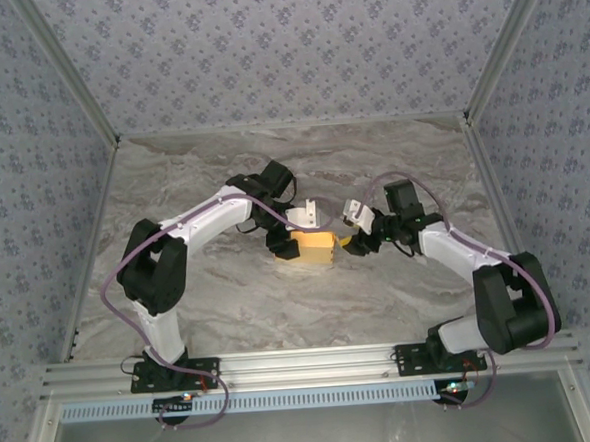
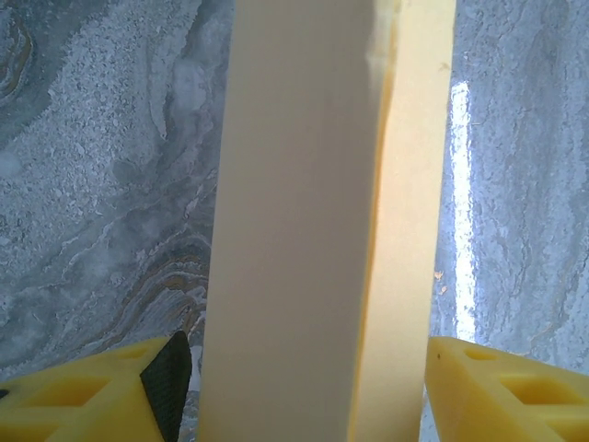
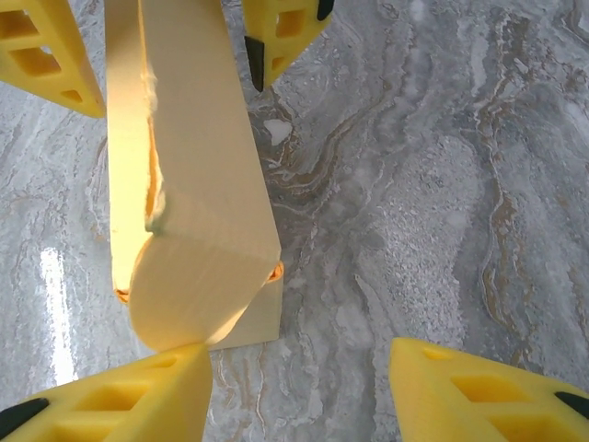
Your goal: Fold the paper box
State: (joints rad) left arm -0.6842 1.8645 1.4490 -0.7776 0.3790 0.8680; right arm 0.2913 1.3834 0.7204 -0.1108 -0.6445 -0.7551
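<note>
The paper box (image 1: 314, 246) is a tan-yellow cardboard piece standing on the marble table (image 1: 229, 295) between the two arms. My left gripper (image 1: 281, 244) is at its left end. In the left wrist view the box (image 2: 294, 184) rises between the yellow fingers (image 2: 497, 387) of that gripper (image 2: 304, 368), which is open, with a narrow gap beside the black pad. My right gripper (image 1: 354, 242) is at the box's right end. It (image 3: 296, 354) is open with bare table between its fingers, and the box's rounded end flap (image 3: 193, 285) meets the tip of its left finger (image 3: 120, 396).
Patterned walls close in the table on the left, back and right (image 1: 285, 51). An aluminium rail (image 1: 304, 366) carrying both arm bases runs along the near edge. Bare marble lies in front of the box and behind it.
</note>
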